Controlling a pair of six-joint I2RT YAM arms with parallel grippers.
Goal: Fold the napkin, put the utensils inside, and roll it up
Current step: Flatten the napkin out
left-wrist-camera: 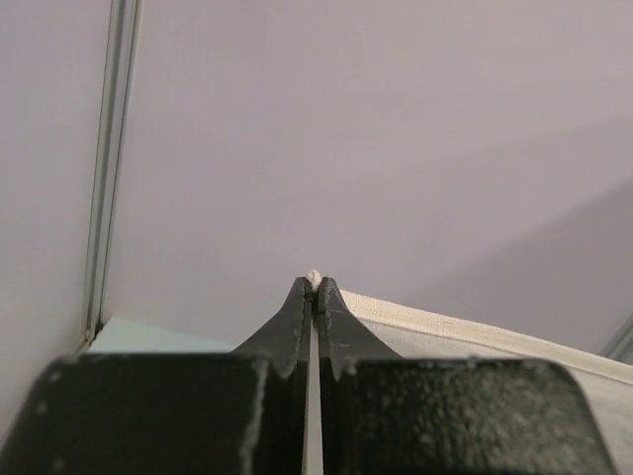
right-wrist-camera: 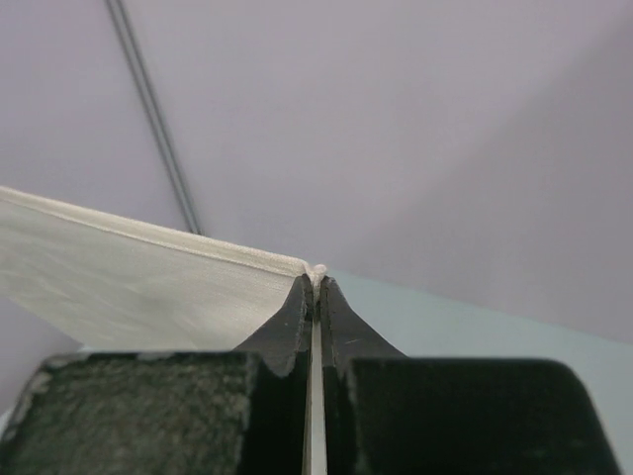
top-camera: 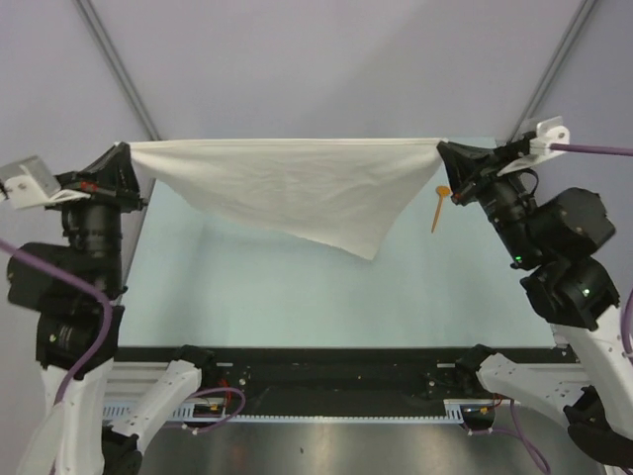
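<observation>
Above table, napkin between 2 grippers

Soft, even, fairly bright light; both wrist views blur in the near foreground, overhead view sharp

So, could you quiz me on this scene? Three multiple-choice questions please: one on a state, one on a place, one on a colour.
1. How is the napkin held?
A) stretched in the air between the left gripper and the right gripper
B) rolled up
C) crumpled in a heap

2. Where is the spoon?
A) inside the napkin
B) on the table beside the right gripper
C) in the left gripper

3. What colour is the spoon?
A) silver
B) black
C) orange

Answers:
1 A: each gripper is shut on a top corner, and the cloth hangs to a point.
2 B: it lies uncovered on the table.
3 C: it shows orange against the pale table.
</observation>
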